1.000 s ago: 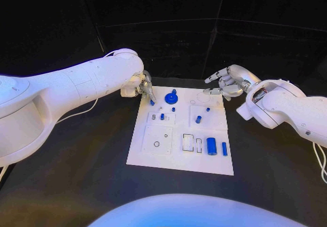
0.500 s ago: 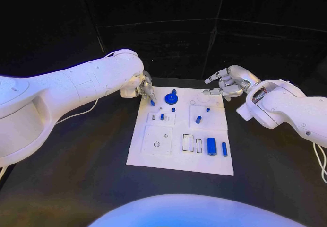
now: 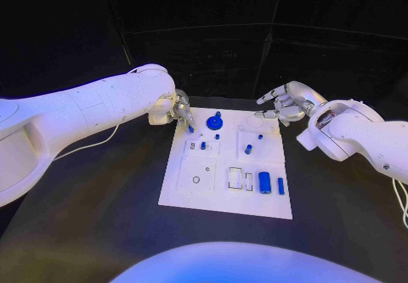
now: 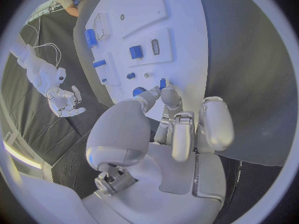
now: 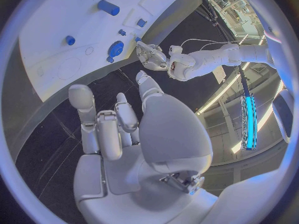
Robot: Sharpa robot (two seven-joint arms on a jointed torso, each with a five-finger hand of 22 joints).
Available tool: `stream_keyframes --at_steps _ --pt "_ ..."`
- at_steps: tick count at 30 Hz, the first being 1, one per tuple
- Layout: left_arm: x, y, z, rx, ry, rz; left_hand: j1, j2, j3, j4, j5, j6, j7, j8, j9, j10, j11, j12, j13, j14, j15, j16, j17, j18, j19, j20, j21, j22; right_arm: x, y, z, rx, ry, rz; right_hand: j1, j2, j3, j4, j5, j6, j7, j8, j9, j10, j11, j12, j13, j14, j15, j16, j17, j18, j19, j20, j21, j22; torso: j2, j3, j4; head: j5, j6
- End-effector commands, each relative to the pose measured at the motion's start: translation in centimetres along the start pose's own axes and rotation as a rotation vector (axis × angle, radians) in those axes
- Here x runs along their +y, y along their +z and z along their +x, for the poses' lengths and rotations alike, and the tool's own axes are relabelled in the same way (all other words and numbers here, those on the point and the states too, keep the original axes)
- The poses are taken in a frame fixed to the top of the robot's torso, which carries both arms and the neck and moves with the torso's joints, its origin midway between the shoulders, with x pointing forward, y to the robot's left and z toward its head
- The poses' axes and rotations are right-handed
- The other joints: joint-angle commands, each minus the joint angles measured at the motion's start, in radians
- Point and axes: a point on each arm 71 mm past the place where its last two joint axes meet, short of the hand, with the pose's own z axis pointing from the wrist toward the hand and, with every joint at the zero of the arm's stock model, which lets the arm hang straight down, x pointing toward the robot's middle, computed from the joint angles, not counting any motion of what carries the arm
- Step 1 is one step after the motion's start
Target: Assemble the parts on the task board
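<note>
The task board (image 3: 225,194), a white plate, lies in the middle of the black counter (image 3: 102,200), with its small blue parts spread over it. Near its far edge sits a round blue part with a stub (image 3: 214,122). Nearer the middle are a few small blue pegs, among them one by the left panel (image 3: 202,145) and one on the right panel (image 3: 247,149). Toward the near right lie a thick blue cylinder (image 3: 265,182) and a slim blue bar (image 3: 280,186), loose beside two outlined rectangular slots (image 3: 240,178) that look unfilled. I count about seven blue parts on the board, though the smallest are hard to tell apart.

Judging by this, the assembly is at an early to middle stage: some pegs seem seated, while the cylinder, the bar and several recesses are left.

The left hand (image 3: 176,110) is at the board's far left corner, pinching a small blue part (image 4: 162,83) between its fingertips against the board. The right hand (image 3: 286,101) hovers off the far right corner, fingers apart and holding nothing.
</note>
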Motion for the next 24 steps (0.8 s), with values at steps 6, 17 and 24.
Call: stream_keyframes --at_steps 6,17,24 --pt "0.2 -1.2 0.2 -0.068 -0.047 0.068 -0.011 -0.009 0.135 -0.116 0.008 -0.007 -0.002 0.015 0.014 0.008 -0.002 0.004 -0.006 0.107 0.000 0.003 0.263 0.002 0.006 0.000 0.006 0.001 0.1 -0.1 -0.2 -0.002 0.001 -0.009 0.000 0.007 -0.003 0.004 0.006 -0.003 -0.001 0.006 -0.001 -0.001 0.000 0.001 0.000 0.060 -0.003 -0.003 0.077 0.009 -0.008 -0.001 -0.003 -0.001 0.000 -0.0005 0.0003 0.002 0.001" --pt "0.4 -2.6 1.3 -0.107 -0.062 0.105 -0.018 -0.025 0.167 -0.120 0.017 -0.011 -0.003 0.034 0.026 0.009 -0.004 -0.004 -0.021 0.107 -0.002 0.003 0.263 0.001 0.008 -0.002 0.006 0.003 -0.1 -0.2 -0.3 -0.003 0.000 -0.007 0.000 0.007 -0.003 0.004 0.006 -0.003 -0.001 0.006 -0.001 -0.001 0.000 0.001 0.000 0.060 -0.003 -0.003 0.077 0.009 -0.008 -0.001 -0.003 -0.001 0.000 -0.0003 -0.0013 0.010 -0.002" --pt "1.1 -3.0 2.7 -0.169 -0.045 0.113 -0.022 -0.036 0.188 -0.122 0.018 -0.013 -0.004 0.046 0.034 0.013 -0.005 -0.004 -0.025 0.107 -0.003 0.003 0.263 0.000 0.010 -0.004 0.010 0.008 -0.2 -0.2 -0.4 -0.005 0.002 -0.005 0.000 0.007 -0.003 0.004 0.006 -0.003 -0.001 0.006 -0.001 -0.001 0.000 0.001 0.000 0.060 -0.003 -0.003 0.077 0.009 -0.008 -0.001 -0.003 -0.001 0.000 -0.0006 0.0001 0.011 -0.003"
